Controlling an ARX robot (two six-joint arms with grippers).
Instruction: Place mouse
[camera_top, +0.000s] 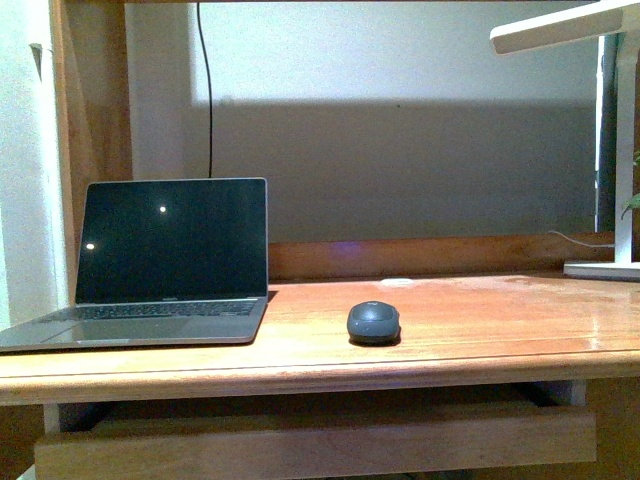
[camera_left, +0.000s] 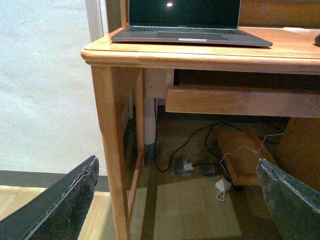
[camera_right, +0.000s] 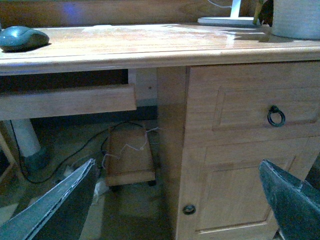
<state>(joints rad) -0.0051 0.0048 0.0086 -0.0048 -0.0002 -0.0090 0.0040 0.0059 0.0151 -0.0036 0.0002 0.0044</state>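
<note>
The small dark grey mouse sits on the wooden desk, to the right of the open laptop. It also shows in the right wrist view on the desktop. In the left wrist view only its edge shows. Neither arm is in the front view. My left gripper is open and empty, low in front of the desk's left leg. My right gripper is open and empty, low in front of the desk's cupboard door.
A white lamp stands at the desk's right back. A pull-out shelf hangs under the desktop. A drawer with a ring handle is on the right. Cables and a small wooden trolley lie on the floor beneath.
</note>
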